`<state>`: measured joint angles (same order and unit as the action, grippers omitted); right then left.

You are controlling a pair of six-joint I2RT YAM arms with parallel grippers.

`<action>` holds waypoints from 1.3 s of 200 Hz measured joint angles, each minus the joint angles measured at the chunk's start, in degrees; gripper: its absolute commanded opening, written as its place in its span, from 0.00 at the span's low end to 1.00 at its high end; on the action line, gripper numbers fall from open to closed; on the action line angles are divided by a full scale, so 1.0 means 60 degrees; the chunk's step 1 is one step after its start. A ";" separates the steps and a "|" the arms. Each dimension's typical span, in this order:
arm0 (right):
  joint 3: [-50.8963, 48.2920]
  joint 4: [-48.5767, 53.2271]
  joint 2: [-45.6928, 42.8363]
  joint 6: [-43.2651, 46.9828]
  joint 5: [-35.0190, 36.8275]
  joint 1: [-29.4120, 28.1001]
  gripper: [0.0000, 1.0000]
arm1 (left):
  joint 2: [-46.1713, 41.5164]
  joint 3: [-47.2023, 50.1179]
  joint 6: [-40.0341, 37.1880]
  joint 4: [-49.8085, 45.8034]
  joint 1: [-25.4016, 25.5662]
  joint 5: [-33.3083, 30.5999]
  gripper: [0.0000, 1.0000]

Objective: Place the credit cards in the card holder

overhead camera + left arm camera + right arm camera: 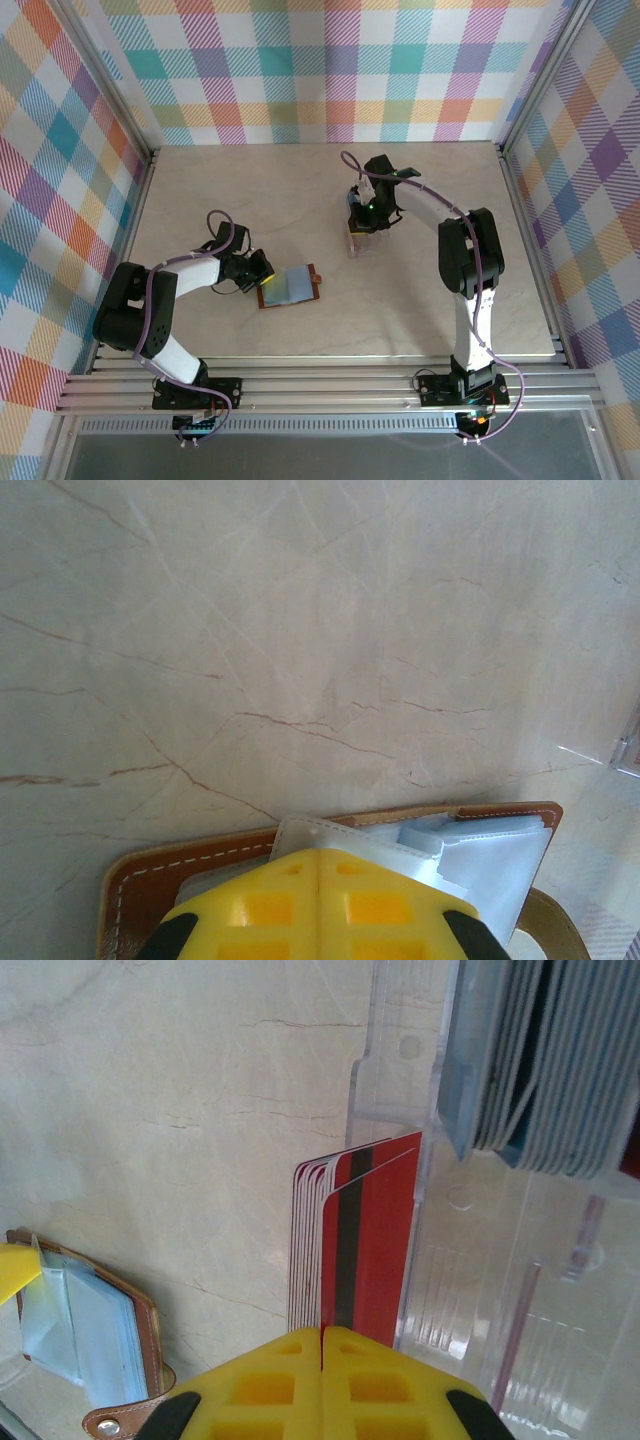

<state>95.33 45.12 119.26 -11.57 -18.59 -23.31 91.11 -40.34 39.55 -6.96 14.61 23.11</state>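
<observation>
My right gripper [322,1332] is closed. Its two yellow fingers [270,1385] press together, and the edge of the front red card [372,1250] runs into the seam between them, so I am pinching that card. More red cards [305,1245] stand on edge in a tight row behind it, beside a wall of the clear tray [480,1300]. I cannot tell whether they stand inside a compartment. A second stack [520,1060], blue and pale, stands in a farther compartment.

My left gripper [318,858] is shut too, tips together over the open wallet [135,885] and touching its clear pockets [490,855]. I cannot tell whether a pocket leaf is caught between them.

The wallet lies flat, leather down, near the middle of the table [200,200], apart from the tray and nearer to my bases. Its snap tab [108,1424] sticks out on one edge.

The table is pale beige stone-look with thin brown veins. Plaid walls [330,60] in pastel colours close it on three sides, and aluminium rails [330,385] run along the near edge.

My left arm [150,300] folds out to the left from its base, then its forearm runs right and low to the wallet. My right arm [465,260] goes straight away from its base, bends at the elbow and reaches left to the tray.
</observation>
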 measured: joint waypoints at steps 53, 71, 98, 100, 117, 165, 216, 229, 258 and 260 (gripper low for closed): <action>-0.0022 0.0036 -0.0262 -0.0240 0.0302 0.0011 0.00 | 0.0000 0.0000 0.0000 0.0000 0.0000 0.0000 0.00; -0.0025 0.0036 -0.0346 -0.0266 0.0386 0.0011 0.00 | 0.0000 0.0000 0.0000 0.0000 0.0000 0.0000 0.00; -0.0117 0.0036 -0.0546 -0.0350 0.0528 0.0018 0.00 | 0.0000 0.0000 0.0000 0.0000 0.0000 0.0000 0.00; -0.0127 0.0036 -0.0565 -0.0357 0.0539 0.0018 0.00 | 0.0000 0.0000 0.0000 0.0000 0.0000 0.0000 0.00; -0.0157 0.0062 -0.0685 -0.0459 0.0732 0.0022 0.00 | 0.0000 0.0000 0.0000 0.0000 0.0000 0.0000 0.00; -0.0637 -0.0007 -0.1286 -0.0732 0.1286 0.0073 0.00 | -0.0018 0.0000 0.0000 -0.0004 0.0000 -0.0004 0.00; -0.0958 -0.0168 -0.2186 -0.0936 0.1679 0.0080 0.00 | -0.0036 0.0007 0.0000 0.0000 0.0000 -0.0004 0.00; -0.0965 -0.0244 -0.2320 -0.0969 0.1679 0.0080 0.00 | -0.0036 0.0007 0.0000 0.0000 0.0000 -0.0004 0.00; -0.1362 -0.0543 -0.2743 -0.1035 0.1475 0.0051 0.00 | -0.0087 0.0044 0.0000 0.0011 0.0000 -0.0007 0.00; -0.1406 -0.0561 -0.2776 -0.1035 0.1446 0.0029 0.00 | -0.0091 0.0051 0.0000 0.0015 0.0000 -0.0007 0.00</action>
<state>86.89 41.76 102.61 -17.78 -9.91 -23.14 90.56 -40.03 39.55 -6.87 14.61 23.07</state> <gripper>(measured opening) 0.053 0.050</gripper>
